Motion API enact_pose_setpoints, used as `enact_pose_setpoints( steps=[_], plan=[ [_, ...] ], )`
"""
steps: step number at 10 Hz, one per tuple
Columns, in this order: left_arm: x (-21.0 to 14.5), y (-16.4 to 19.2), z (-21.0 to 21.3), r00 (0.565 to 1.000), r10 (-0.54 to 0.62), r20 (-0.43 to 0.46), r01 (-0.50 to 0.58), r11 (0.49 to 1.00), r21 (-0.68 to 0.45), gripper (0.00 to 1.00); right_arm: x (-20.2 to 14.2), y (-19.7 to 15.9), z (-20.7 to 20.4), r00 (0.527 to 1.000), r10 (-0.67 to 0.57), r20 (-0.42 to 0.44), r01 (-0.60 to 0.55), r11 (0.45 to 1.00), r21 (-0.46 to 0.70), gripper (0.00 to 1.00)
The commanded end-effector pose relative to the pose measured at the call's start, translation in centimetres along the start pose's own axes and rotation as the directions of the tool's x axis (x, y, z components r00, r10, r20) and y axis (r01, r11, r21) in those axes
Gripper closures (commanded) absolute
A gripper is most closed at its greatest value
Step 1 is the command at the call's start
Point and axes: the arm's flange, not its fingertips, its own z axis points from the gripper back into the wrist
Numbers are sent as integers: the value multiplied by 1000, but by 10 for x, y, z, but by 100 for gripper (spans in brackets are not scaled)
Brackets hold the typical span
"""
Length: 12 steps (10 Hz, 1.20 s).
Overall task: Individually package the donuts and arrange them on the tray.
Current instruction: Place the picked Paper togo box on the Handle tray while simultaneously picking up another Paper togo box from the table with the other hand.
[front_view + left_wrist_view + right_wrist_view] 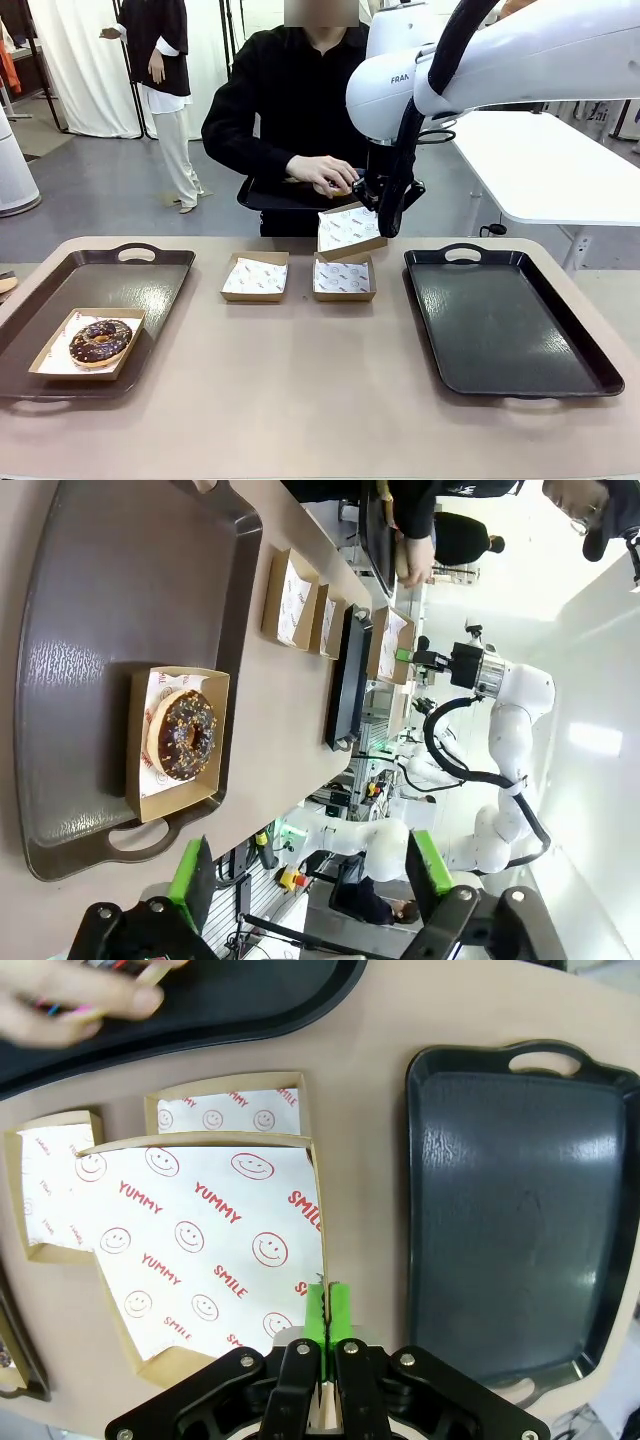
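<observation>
left gripper (310,885): green pads wide apart, gripping nothing, at the left end of the desk (300,400). sprinkled chocolate donut (100,341) sits in a paper-lined cardboard box (46,358) on the brown tray (150,290), near-left on the desk. black tray (505,320) lies on the right side. further back, mid-desk, two paper-lined boxes sit side by side, close but apart: left box (255,277), right box (344,278). just behind the right box, right gripper (328,1300) has its fingers together, clamped on the rim of a third box (210,1250). that one is held off the desk and tilted, liner printed "yummy" and "smile". farthest: person's hand (322,172) over another black tray (270,197) beyond the desk edge. cannot tell what the hand holds.
</observation>
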Motion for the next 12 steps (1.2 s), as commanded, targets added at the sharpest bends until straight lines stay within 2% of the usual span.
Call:
enact_pose_setpoints(
  steps=[1,12],
  plan=[
    [-2,1,3,1000,-9,2,9,1000,-4,0,-1,-2,0,1000,-2,-3,2,1000,1,100],
    [-2,1,3,1000,-9,2,9,1000,-4,0,-1,-2,0,1000,-2,-3,2,1000,1,100]
  ],
)
